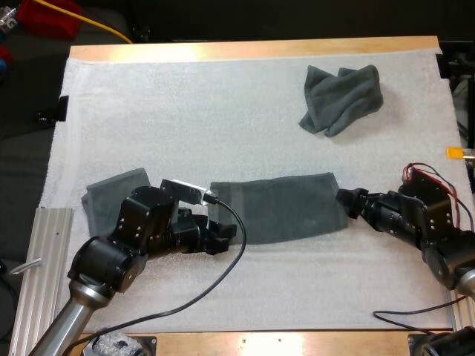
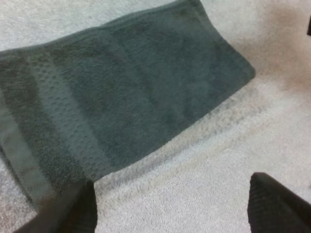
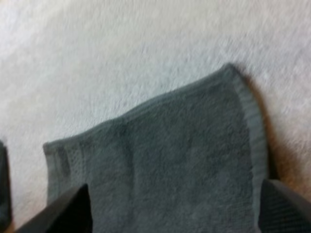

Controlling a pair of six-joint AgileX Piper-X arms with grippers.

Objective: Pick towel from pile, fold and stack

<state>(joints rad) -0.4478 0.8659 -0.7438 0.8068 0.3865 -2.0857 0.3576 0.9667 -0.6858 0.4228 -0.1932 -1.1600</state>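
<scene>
While the flat towel [image 1: 278,208] lies central, a crumpled towel [image 1: 341,99] sits apart.

Three dark grey-green towels in all: one flat towel [image 1: 278,208] between the left pincer [image 1: 223,237] and the right pincer [image 1: 347,200], one crumpled towel [image 1: 341,99] well beyond the right pincer, one folded towel [image 1: 104,196] behind the left pincer. Two pincers, one white mat [image 1: 223,111], one worktop [image 1: 252,50].

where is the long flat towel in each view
High view: long flat towel mid-mat, between left gripper and right gripper.
Left wrist view: towel just beyond the left gripper's jaws.
Right wrist view: towel end at the right gripper's jaws.
Shared landmark: white mat underneath.
</scene>
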